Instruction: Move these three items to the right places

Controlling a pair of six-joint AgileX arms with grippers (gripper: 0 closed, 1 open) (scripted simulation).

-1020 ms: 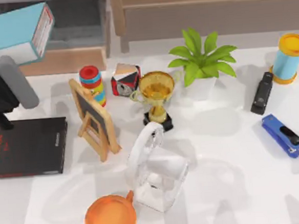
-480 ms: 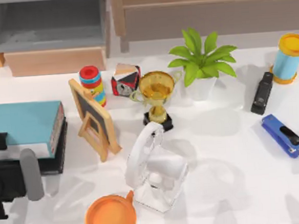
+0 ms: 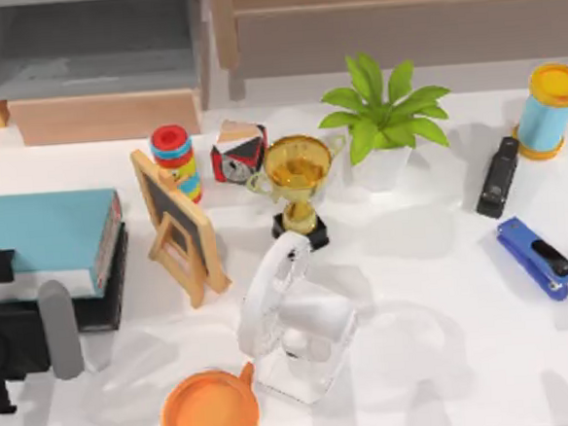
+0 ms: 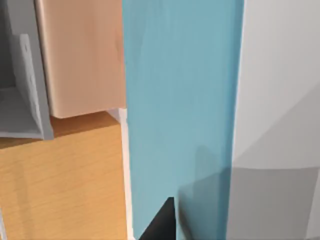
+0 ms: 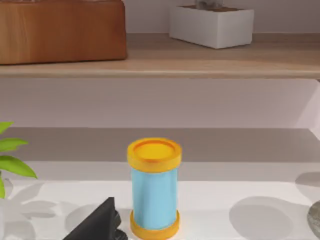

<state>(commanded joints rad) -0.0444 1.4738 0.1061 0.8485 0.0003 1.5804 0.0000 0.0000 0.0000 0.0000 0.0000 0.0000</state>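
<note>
At table's left edge, left claw [image 3: 5,335] beside stacked blue book [image 3: 41,230]; finger state unclear.

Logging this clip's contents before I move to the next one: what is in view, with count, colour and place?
book: 1, light blue, table's left edge, lying on a black book
easel board: 1, wood frame, dark panel, left of centre
ring stack: 1, red, blue, yellow, behind the board
cube: 1, beside the stack
trophy: 1, gold, centre
plant: 1, green, white pot
headphones on clear stand: 1, white, front centre
cup: 1, orange, front
staplers: black, blue, right side
canister: 1, blue, yellow ends, far right
left claw: dark, front left
</note>
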